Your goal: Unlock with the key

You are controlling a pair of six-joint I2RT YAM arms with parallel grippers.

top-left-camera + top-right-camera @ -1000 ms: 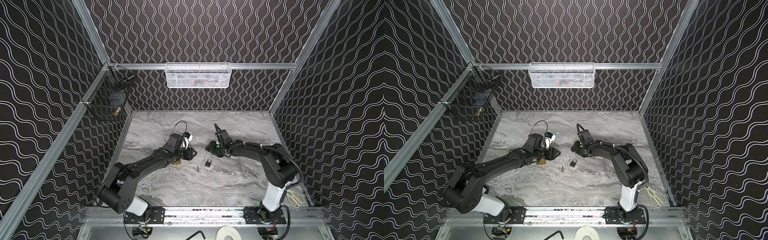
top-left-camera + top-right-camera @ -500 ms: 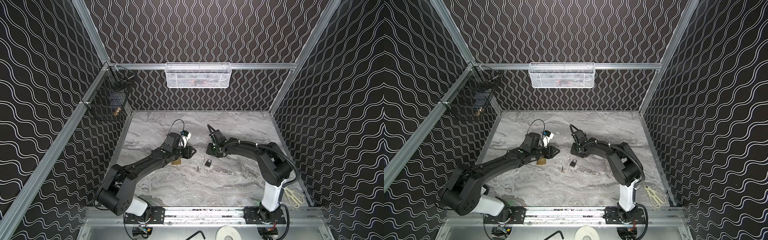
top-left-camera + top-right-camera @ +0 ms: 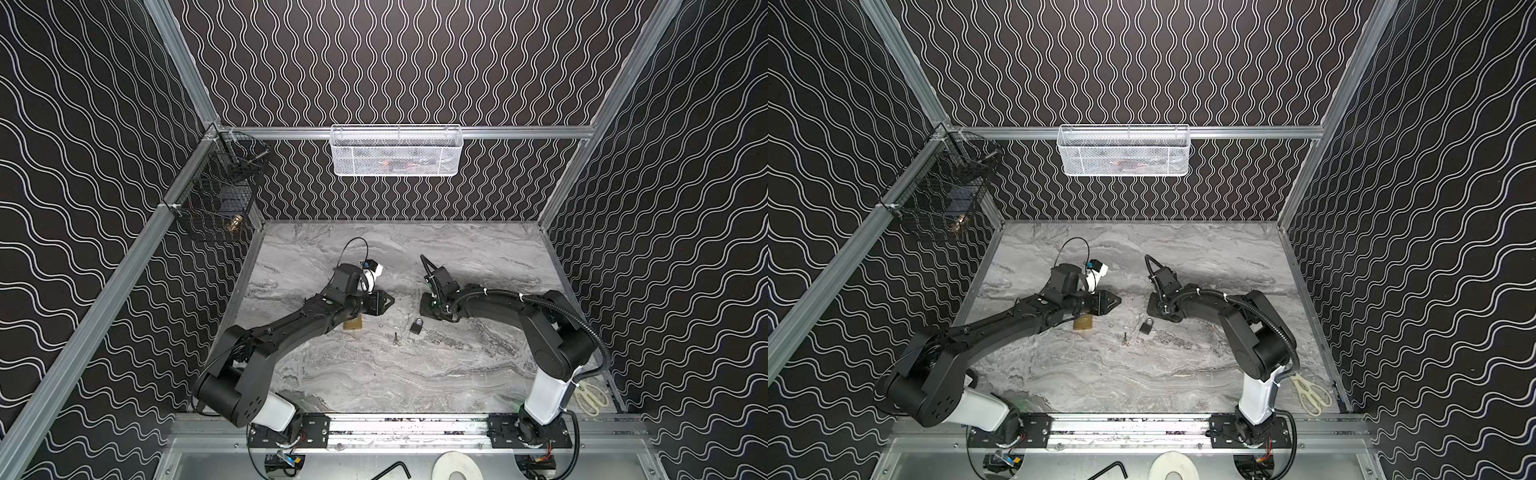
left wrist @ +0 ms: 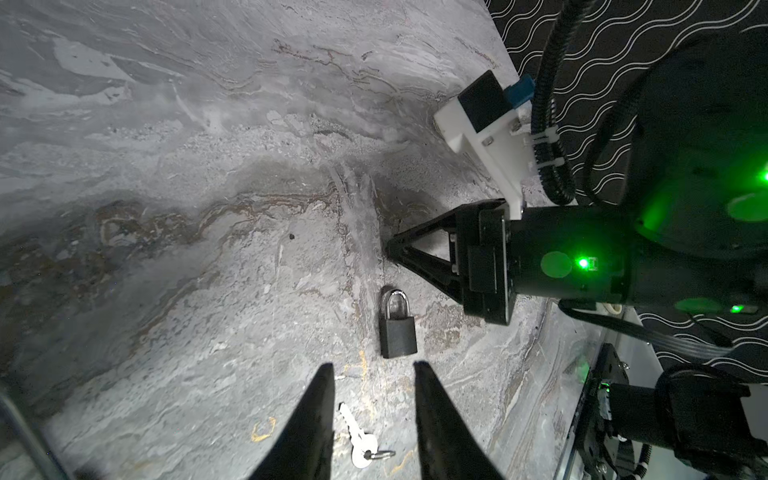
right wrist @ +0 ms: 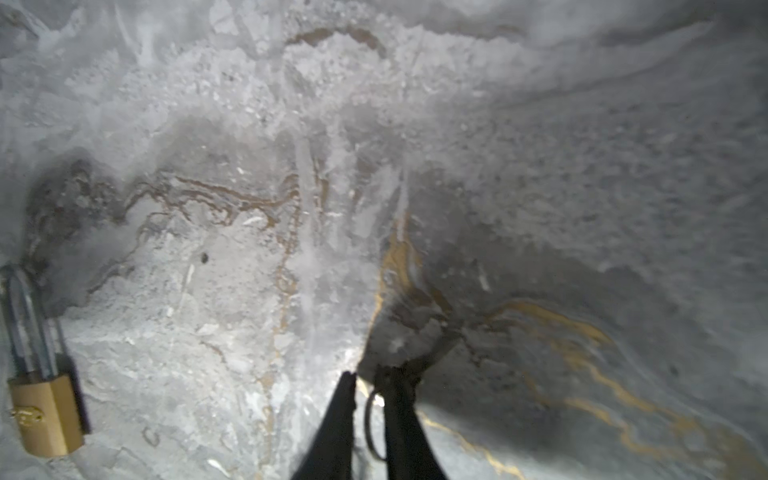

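Observation:
A small black padlock (image 4: pixel 397 328) lies on the marble table (image 3: pixel 374 374) with a silver key (image 4: pixel 359 440) beside it. Both show in both top views, the black padlock (image 3: pixel 417 327) right of the key (image 3: pixel 397 340). A brass padlock (image 3: pixel 352 324) lies by the left forearm and also appears in the right wrist view (image 5: pixel 41 411). My left gripper (image 4: pixel 372 374) is open and empty, the key on the table beneath it. My right gripper (image 5: pixel 372 374) is shut at the table surface with a thin key ring (image 5: pixel 370 419) looped between its fingers. A dark piece at the tips is unclear.
A white mesh basket (image 3: pixel 397 151) hangs on the back wall and a black wire basket (image 3: pixel 218 199) on the left wall. Scissors (image 3: pixel 590 397) lie at the front right. A tape roll (image 3: pixel 455 467) and a hex key (image 3: pixel 395 471) sit below the front rail.
My right gripper's jaws have closed down near the table, just beyond the black padlock, and its wrist has turned a little. The left arm has barely moved.

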